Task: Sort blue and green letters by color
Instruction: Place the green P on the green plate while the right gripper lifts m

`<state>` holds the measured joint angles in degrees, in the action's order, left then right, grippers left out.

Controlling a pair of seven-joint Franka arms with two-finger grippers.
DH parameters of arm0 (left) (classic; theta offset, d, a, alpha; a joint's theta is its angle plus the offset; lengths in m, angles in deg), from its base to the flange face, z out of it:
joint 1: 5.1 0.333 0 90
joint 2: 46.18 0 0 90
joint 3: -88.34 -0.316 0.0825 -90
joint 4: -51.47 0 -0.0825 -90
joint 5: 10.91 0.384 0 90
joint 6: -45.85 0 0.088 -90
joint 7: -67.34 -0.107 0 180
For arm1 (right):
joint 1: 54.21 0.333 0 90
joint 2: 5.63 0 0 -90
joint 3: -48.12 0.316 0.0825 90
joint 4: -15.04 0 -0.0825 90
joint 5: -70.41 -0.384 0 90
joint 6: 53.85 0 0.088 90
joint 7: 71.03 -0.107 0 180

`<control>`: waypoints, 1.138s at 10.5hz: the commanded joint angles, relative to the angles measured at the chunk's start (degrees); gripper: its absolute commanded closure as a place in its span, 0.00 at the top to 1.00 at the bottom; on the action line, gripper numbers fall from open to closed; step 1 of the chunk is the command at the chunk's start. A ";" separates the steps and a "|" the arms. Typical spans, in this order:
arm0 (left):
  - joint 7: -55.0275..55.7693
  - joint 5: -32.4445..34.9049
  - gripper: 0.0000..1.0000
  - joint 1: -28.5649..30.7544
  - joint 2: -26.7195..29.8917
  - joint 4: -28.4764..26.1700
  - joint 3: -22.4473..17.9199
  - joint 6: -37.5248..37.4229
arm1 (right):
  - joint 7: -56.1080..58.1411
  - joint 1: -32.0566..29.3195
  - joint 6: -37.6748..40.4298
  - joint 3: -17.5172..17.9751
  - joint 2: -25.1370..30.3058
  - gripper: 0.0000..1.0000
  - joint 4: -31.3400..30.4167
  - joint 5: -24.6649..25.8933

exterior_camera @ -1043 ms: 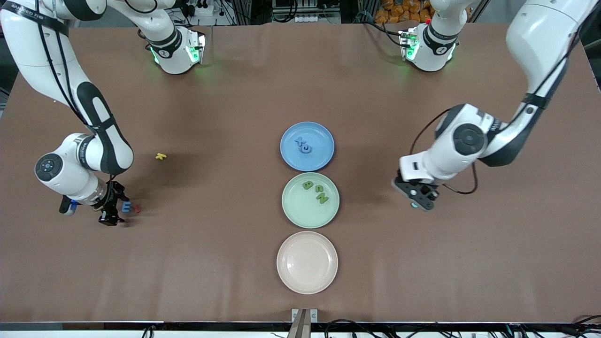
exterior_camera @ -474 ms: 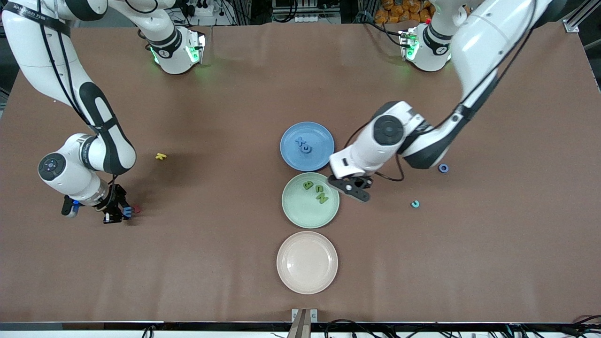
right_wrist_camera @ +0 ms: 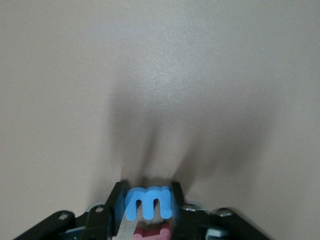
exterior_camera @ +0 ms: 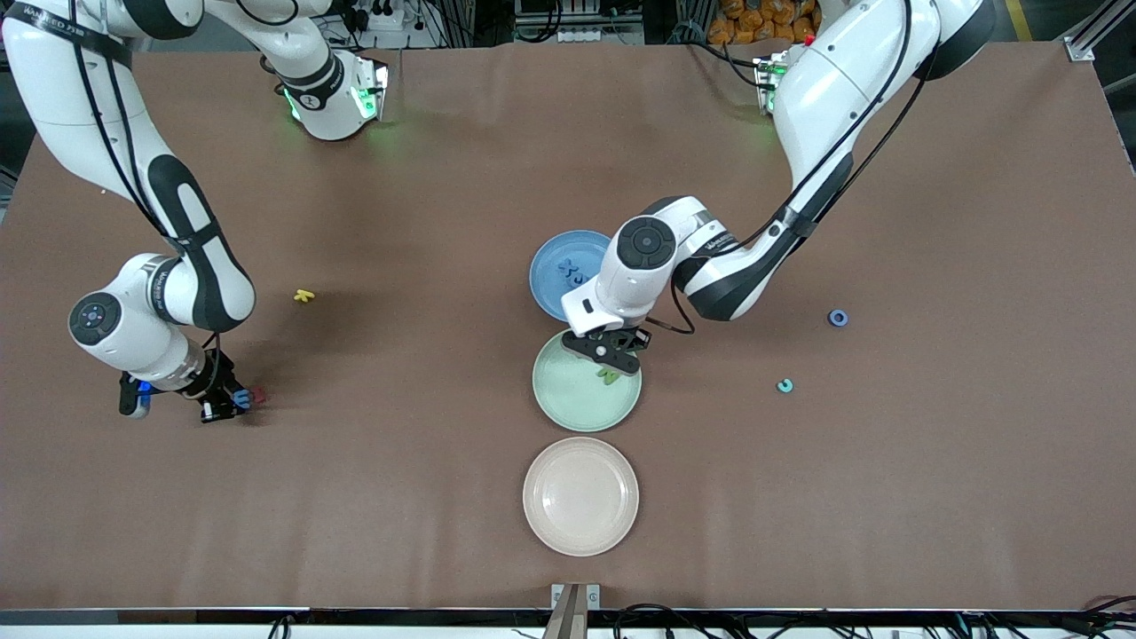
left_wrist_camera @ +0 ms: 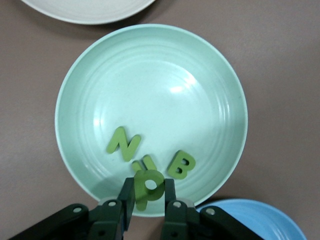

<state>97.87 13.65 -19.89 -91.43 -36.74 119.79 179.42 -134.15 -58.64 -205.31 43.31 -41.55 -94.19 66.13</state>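
The small flat olive green letter pieces in the pale green round plate (left_wrist_camera: 75,75) read N (left_wrist_camera: 123,144) and B (left_wrist_camera: 182,165), another, P (left_wrist_camera: 146,186), sits between black fingers, and the blue plate (exterior_camera: 546,275) holds a blue X (exterior_camera: 568,265).

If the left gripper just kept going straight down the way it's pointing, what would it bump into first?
Most likely the green plate. The left gripper, shut on a green letter P, points down over the plate's edge toward the blue plate, close to the loose green letters. Height is hard to judge.
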 commanded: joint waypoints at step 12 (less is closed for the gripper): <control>-0.56 -1.27 1.00 7.66 16.75 4.45 -1.57 -20.24 | 5.72 17.75 11.36 -0.29 4.81 0.16 7.28 -1.26</control>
<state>97.70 13.65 -14.61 -83.31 -30.05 118.40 167.67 -130.75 -46.94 -194.70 43.49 -38.08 -85.60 66.09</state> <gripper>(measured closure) 0.000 0.590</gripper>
